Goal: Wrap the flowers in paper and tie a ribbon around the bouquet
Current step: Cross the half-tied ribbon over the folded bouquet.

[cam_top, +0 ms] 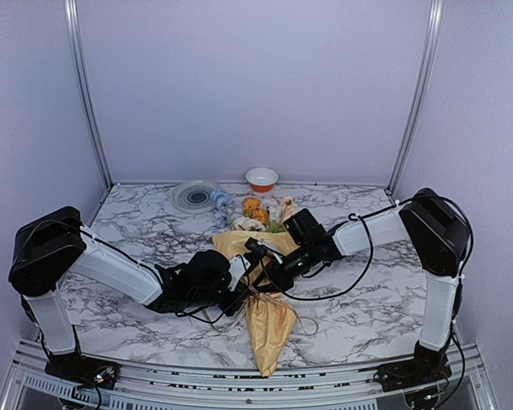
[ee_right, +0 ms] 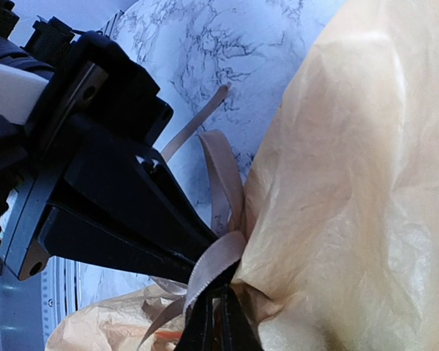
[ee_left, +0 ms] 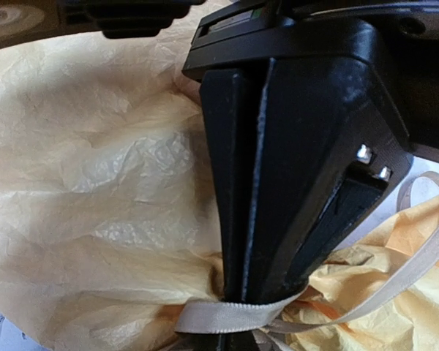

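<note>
**Inspector A:** Position and grip?

**Inspector B:** The bouquet [cam_top: 269, 329] lies mid-tabletop [cam_top: 368, 299], flowers [cam_top: 261, 213] toward the far wall. At its waist, the left end effector [ee_right: 205, 248] is clenched against the ribbon [ee_left: 227, 316], and the right end effector [ee_right: 218, 307] is clenched on the same strand.

**Inspector A:** Hazards?

**Inspector B:** The two tips are crowded together, so a collision is likely on any pull. Uneven tension could slip the thin ribbon free or tear the crinkled paper [ee_right: 351, 183]. The cone is unrestrained and may drag or unroll
</note>
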You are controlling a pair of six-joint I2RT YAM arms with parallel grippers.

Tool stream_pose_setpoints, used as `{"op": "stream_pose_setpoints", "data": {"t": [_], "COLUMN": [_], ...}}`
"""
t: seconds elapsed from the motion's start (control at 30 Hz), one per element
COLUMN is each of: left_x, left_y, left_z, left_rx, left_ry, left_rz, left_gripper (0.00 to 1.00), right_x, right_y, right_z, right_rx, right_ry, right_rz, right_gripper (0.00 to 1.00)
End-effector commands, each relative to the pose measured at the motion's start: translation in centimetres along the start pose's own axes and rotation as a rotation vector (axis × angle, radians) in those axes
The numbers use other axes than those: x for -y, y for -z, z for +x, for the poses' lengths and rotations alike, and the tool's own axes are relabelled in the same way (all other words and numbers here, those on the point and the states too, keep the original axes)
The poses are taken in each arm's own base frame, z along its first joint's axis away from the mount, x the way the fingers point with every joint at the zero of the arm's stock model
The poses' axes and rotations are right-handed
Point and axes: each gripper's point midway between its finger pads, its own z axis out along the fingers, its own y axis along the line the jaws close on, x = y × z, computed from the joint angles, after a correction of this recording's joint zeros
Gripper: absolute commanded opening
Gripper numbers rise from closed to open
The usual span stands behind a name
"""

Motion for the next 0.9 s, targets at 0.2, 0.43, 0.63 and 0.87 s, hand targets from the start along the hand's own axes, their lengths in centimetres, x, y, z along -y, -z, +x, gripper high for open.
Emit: {"op": "stream_pose_setpoints", "data": {"t": [0.2, 0.43, 0.63, 0.87], "left_x": [-0.3, -0.6, -0.3, -0.7], "left_y": [0.2, 1.0, 2.4, 2.7], "left_z": [-1.1, -1.0, -0.8, -0.8], "left_rx": [0.059, 0.069, 0.084, 0.099], "left_ry": [0.030, 0.020, -0.012, -0.037], "left_rz": [-0.001, -0.011, 0.017, -0.004], "left_gripper": [0.00, 0.23, 0.23, 0.22], "right_x": [-0.4, 0.1, 0.6, -0.1], "right_y": [0.6, 1.3, 1.8, 1.6], "right_z": [-1.2, -2.2, -2.8, -2.8], "right_rx": [0.001, 0.030, 0.048, 0.051], "right_ry": [0.025, 0.028, 0.033, 0.041], "right_rz": [0.036, 0.085, 0.135, 0.095], "right_gripper": [0.00, 0.00, 0.00, 0.00]}}
